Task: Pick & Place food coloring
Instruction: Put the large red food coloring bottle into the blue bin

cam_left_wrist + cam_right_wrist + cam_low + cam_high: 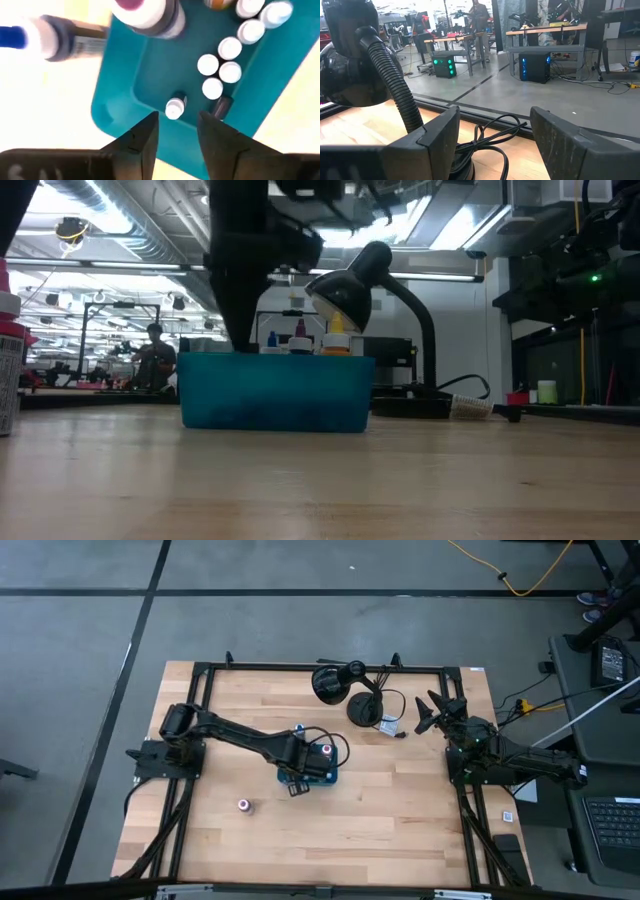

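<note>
Handling: bottle (174, 106) likely light, stiff, slick; grip its body.
Left pincer (177, 131): spread above tray (120, 105).
Right pincer (495, 135): spread, idle.

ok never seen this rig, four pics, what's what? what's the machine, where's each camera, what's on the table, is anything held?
It is a robot with two dark arms at a wooden table, each ending in a two-finger gripper. One picture looks straight down on the table, one looks level across it, and one comes from a camera on each wrist.

The left gripper hangs over a teal tray, its fingers parted with nothing between them. The tray holds the food coloring bottles, some with colored tips, others seen as small white caps. One more small bottle sits alone on the table.

The right gripper waits open at the table's right edge, facing a black desk lamp. Neither gripper holds anything.
</note>
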Controlling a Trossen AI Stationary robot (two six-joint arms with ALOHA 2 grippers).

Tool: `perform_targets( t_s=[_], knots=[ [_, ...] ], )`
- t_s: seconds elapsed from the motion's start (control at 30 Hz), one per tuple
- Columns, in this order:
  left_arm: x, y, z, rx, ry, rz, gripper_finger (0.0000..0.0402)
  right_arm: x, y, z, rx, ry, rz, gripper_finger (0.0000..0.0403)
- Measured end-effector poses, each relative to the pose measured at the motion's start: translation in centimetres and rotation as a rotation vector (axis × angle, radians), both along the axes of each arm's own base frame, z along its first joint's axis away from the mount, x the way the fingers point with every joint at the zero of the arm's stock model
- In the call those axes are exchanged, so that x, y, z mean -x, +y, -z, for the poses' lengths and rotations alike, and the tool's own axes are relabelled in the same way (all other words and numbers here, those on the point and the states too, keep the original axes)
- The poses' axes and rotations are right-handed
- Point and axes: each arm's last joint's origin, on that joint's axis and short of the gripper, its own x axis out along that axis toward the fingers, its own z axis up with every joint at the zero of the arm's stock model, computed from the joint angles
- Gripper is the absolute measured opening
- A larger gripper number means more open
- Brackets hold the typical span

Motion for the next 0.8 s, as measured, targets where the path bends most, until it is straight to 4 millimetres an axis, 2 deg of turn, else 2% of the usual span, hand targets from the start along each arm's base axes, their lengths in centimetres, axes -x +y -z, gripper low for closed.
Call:
perform_targets(
  t_s=[0.2, 0.47, 0.63, 0.8],
  knots=[
    [1.9, -1.4, -2.7, -0.012, -0.030, -0.049, 0.0152, 0.0, 0.0, 0.0, 0.000, 0.000, 0.000, 0.0244],
    [5.8, -4.9, -6.1, 0.004, -0.085, -0.163, 0.0208, 0.0, 0.0, 0.0, 0.000, 0.000, -0.001, 0.0244],
    [7.4, -7.8, -6.3, 0.068, -0.090, -0.288, 0.0235, 0.0, 0.0, 0.0, 0.000, 0.000, 0.000, 0.0244],
    [7.9, -10.3, -5.4, 0.098, -0.080, -0.360, 0.0237, 0.0, 0.0, 0.0, 0.000, 0.000, 0.000, 0.0244]
  ],
)
